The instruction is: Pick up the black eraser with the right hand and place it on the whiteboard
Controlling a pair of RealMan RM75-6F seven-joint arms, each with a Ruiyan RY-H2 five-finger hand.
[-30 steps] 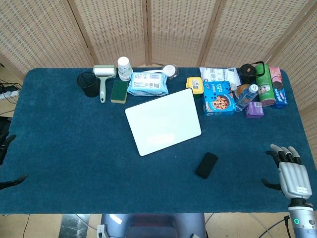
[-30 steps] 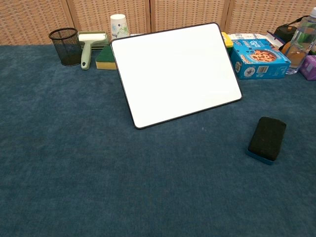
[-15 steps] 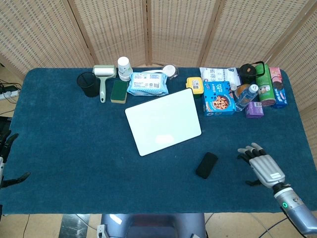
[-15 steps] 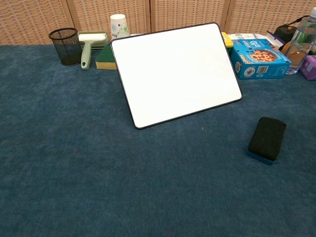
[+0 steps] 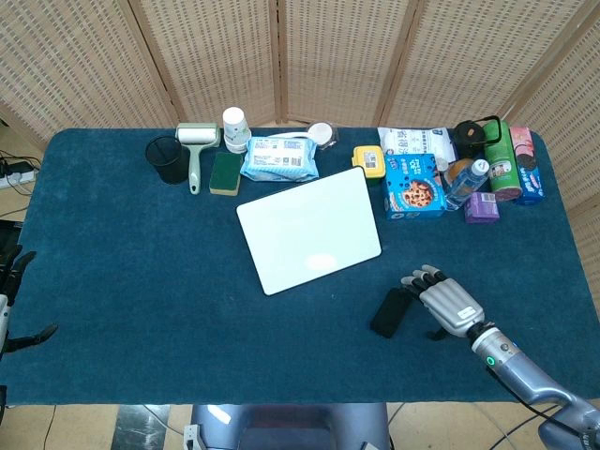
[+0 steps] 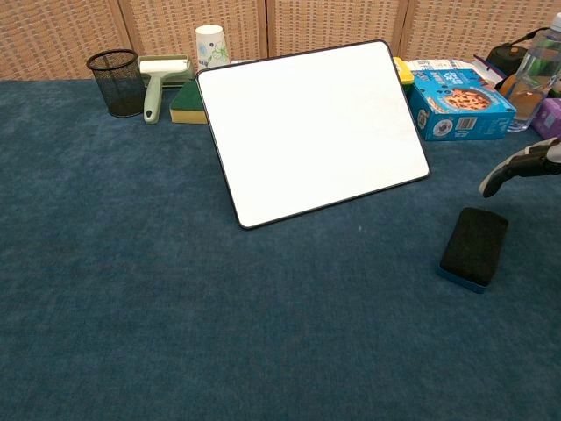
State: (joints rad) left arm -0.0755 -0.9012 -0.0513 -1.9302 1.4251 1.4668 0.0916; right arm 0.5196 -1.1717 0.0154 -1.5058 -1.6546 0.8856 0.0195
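Note:
The black eraser [image 5: 389, 313] [image 6: 474, 246] lies flat on the blue table cloth, in front of and to the right of the whiteboard [image 5: 308, 229] [image 6: 313, 129]. My right hand [image 5: 443, 305] [image 6: 523, 164] hovers just right of the eraser with its fingers spread and nothing held; the fingertips reach toward the eraser's far end. In the chest view only those fingers show at the right edge. Of my left hand [image 5: 13, 300] only dark finger parts and a white part show at the head view's left edge, off the table, holding nothing.
Along the back edge stand a black mesh cup [image 5: 169, 159], a lint roller [image 5: 195, 150], a green sponge [image 5: 225, 172], a paper cup [image 5: 234, 128], a wipes pack [image 5: 278, 158], a blue cookie box [image 5: 413, 186], a bottle [image 5: 469, 182] and cans [image 5: 504, 159].
My right hand has moved left and forward across the table, from near the right front edge to just beside the eraser, and now enters the chest view. The eraser and whiteboard have not moved.

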